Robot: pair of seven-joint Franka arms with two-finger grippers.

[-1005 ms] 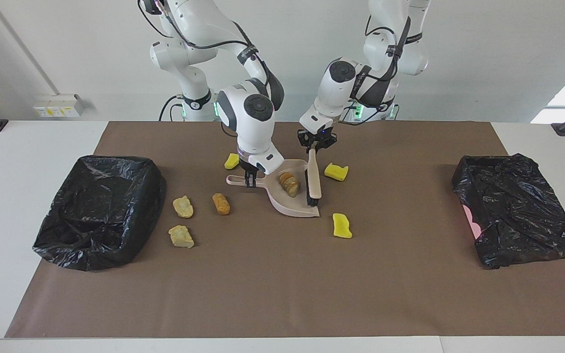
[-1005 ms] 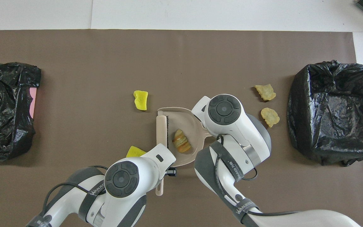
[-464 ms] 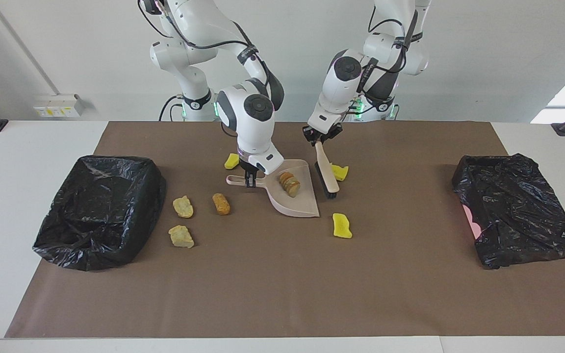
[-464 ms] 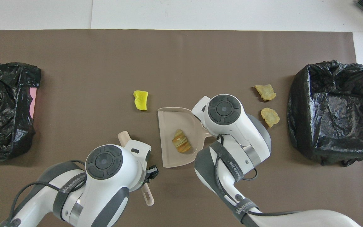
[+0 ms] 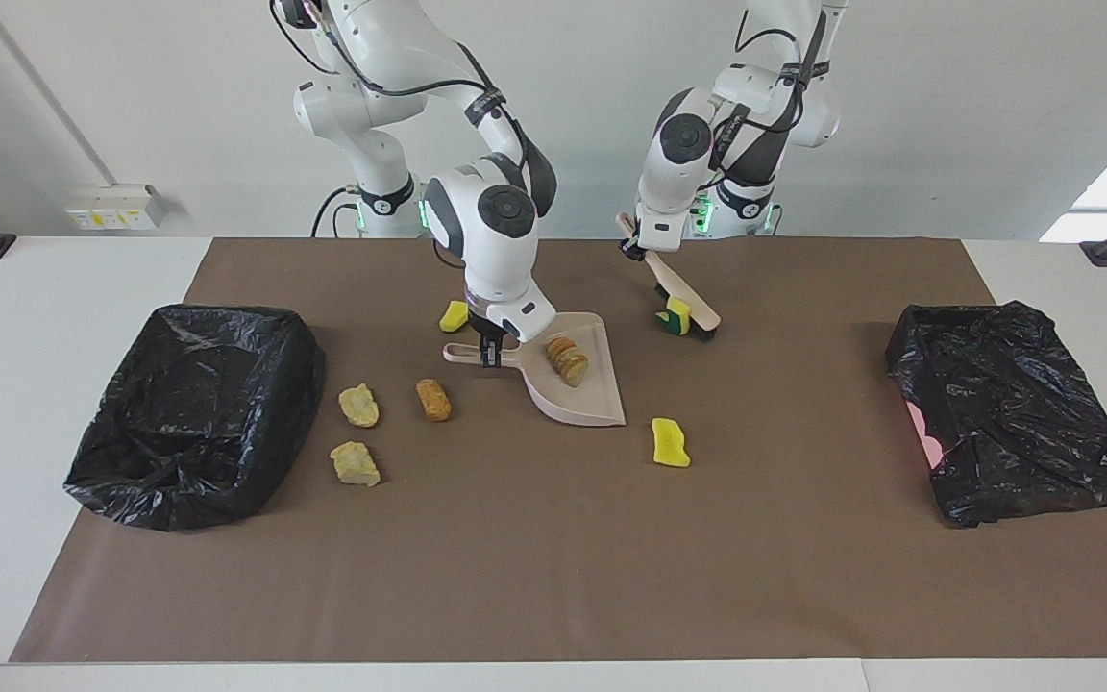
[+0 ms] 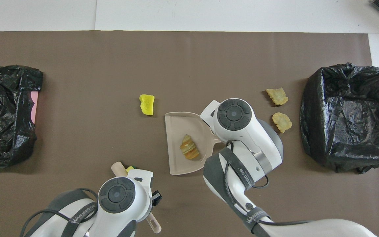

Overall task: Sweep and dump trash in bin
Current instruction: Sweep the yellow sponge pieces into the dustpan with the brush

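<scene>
My right gripper (image 5: 490,352) is shut on the handle of the pale pink dustpan (image 5: 584,396), which rests flat on the brown mat with one brown bread-like piece of trash (image 5: 568,361) in it. My left gripper (image 5: 638,242) is shut on the handle of a brush (image 5: 683,300). The brush slants down, its black head beside a yellow piece (image 5: 676,314). More trash lies loose: a yellow piece (image 5: 670,442), another yellow piece (image 5: 455,315), a brown piece (image 5: 433,399) and two tan pieces (image 5: 358,405) (image 5: 355,463). The overhead view shows the dustpan (image 6: 176,131) and its bread piece (image 6: 189,151).
A bin lined with a black bag (image 5: 193,413) stands at the right arm's end of the mat, close to the tan pieces. A second black-bagged bin (image 5: 1015,423) stands at the left arm's end, with a bit of pink showing at its side.
My left arm has moved the brush away from the dustpan and swung it toward the robots and the left arm's end, beside the yellow piece. The right arm and dustpan have stayed still.
</scene>
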